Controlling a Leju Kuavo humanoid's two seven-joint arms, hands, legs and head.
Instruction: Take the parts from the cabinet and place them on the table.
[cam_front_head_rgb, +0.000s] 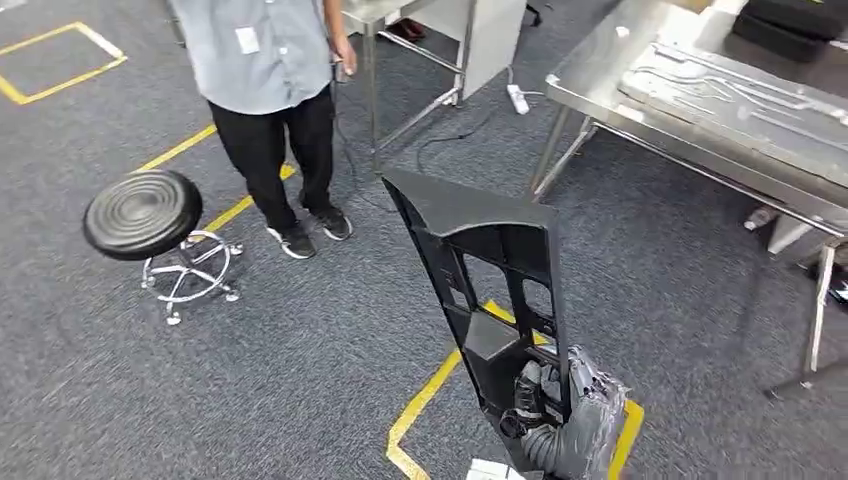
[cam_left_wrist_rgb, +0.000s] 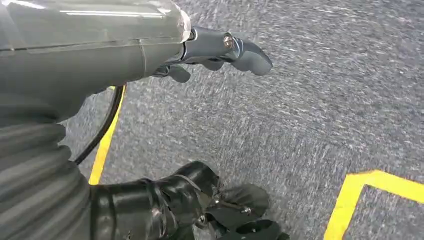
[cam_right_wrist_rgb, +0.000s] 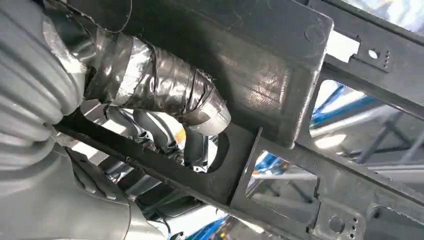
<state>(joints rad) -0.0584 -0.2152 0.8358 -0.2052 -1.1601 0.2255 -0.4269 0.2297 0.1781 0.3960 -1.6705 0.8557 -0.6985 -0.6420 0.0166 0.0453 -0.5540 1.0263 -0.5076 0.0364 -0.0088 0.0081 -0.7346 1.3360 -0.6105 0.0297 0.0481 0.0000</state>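
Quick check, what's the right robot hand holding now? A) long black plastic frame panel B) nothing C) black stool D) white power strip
A: the right robot hand grips the lower end of the long black plastic frame panel, which stands up over the carpet.

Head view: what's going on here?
The robot's right hand holds a long black plastic frame part upright over the carpet, its fingers wrapped through one of the part's openings. The left hand hangs over the floor, holding nothing. The steel table is ahead to the right. A person stands beside a black stool.
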